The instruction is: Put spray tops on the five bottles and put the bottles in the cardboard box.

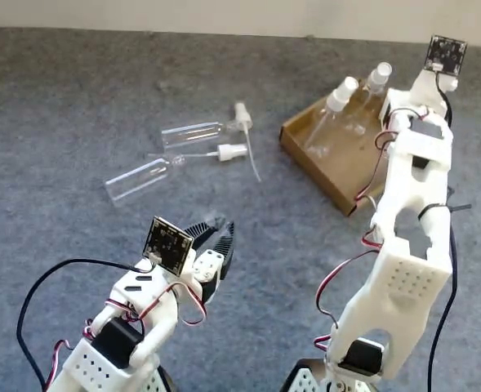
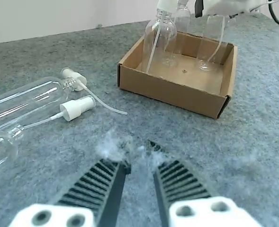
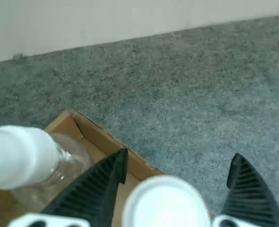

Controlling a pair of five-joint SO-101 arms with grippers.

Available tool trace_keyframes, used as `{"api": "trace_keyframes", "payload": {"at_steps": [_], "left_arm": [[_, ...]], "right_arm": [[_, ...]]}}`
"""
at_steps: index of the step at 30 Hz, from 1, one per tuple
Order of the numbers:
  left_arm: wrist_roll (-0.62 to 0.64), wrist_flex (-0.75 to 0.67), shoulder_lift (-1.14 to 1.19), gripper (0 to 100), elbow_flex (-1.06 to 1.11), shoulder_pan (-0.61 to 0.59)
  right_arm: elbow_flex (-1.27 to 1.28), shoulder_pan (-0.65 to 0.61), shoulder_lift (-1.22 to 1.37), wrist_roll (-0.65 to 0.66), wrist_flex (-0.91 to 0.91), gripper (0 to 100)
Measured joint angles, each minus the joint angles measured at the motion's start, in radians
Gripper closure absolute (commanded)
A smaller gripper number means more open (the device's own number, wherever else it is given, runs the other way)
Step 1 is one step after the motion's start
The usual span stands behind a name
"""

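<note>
Grey, felt-like table [image 1: 77, 90], items listed from the arms' side outward.

1. Left gripper [image 2: 138, 158]: low over bare table and holding nothing. Its jaws are shut, with pale fluff on the tips.

2. Near bottle [image 1: 138, 180]: clear, on its side, with an uncapped neck. It lies ahead of the left gripper and well apart from it.

3. Loose top [image 1: 232, 152]: white and lying flat. Its tube runs toward the near bottle's neck; whether it enters the mouth cannot be told.

4. Far bottle [image 1: 191, 133]: clear, on its side, just behind the near bottle.

5. Second top [image 1: 242, 116]: white, at the far bottle's neck. Its long tube curves away over the table toward the box.

6. Box [image 2: 172, 92]: shallow brown cardboard with an open top, to the right of the lying bottles.

7. Boxed bottles: three stand upright inside. One is at the front [image 2: 160, 35], one behind it [image 2: 181, 19], and one under the right arm [image 2: 210, 42].

8. Right gripper [image 3: 177, 165]: above the box with its jaws wide. They straddle a white cap [image 3: 165, 203]; contact cannot be told. A neighbouring cap [image 3: 21, 156] is just beside it.

9. Wall [image 3: 130, 19]: pale, beyond the table edge.
</note>
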Motion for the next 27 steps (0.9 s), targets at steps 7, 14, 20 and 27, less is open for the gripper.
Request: {"api": "trace_keyframes", "payload": {"at_steps": [7,14,20,27], "left_arm": [[0.000,0.000,0.000,99,0.000,0.000],[0.000,0.000,0.000,99,0.000,0.000],[0.000,0.000,0.000,99,0.000,-0.123],[0.000,-0.114,0.000,99,0.000,-0.354]], "right_arm": [[-0.287,0.000,0.000,0.000,0.273,69.5],[-0.574,-0.002,0.000,0.000,0.548,69.8],[-0.815,-0.046,0.000,0.000,0.855,69.8],[-1.111,-0.153,-0.002,0.000,1.218,70.0]]}}
